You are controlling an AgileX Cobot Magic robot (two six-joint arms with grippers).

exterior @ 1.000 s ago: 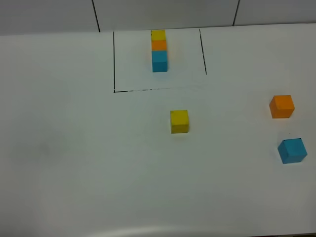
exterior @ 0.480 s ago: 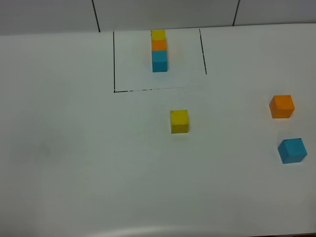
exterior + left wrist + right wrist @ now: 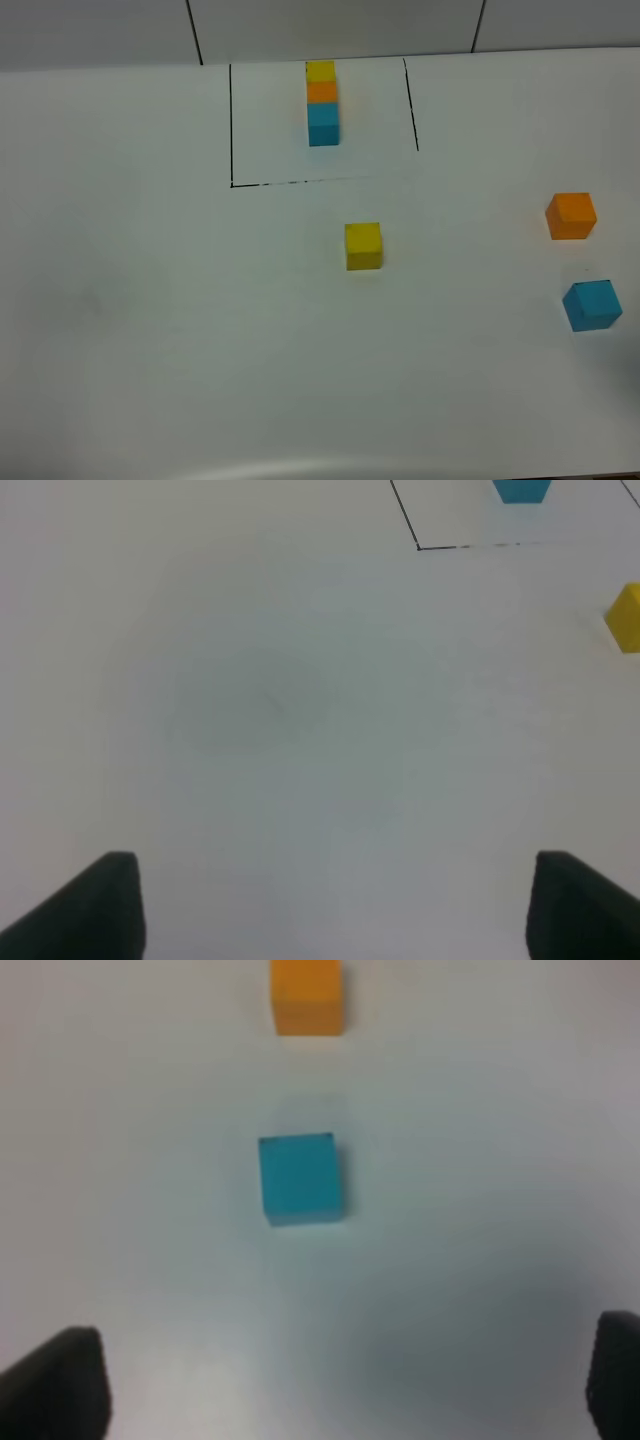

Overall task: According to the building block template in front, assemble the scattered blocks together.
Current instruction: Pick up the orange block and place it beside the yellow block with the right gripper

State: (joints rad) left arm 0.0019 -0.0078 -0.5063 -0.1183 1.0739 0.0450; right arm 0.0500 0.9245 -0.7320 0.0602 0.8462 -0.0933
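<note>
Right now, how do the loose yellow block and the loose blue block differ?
The yellow block sits mid-table just in front of the drawn outline; the blue block lies far to the right. The yellow block sits square to the outline; the blue block is turned slightly. Both are plain cubes of like size, each standing alone.

White matte table [image 3: 150, 330] fills most of view; grey wall [image 3: 330, 25] behind far edge, dark vertical seams [image 3: 195, 30].

Template [image 3: 322, 100]: yellow, orange, blue row inside black outline [image 3: 231, 120], far centre.
Yellow cube [image 3: 363, 245]: centre.
Orange cube [image 3: 571, 215]: right.
Blue cube [image 3: 592, 305]: right, nearer than orange.
</note>
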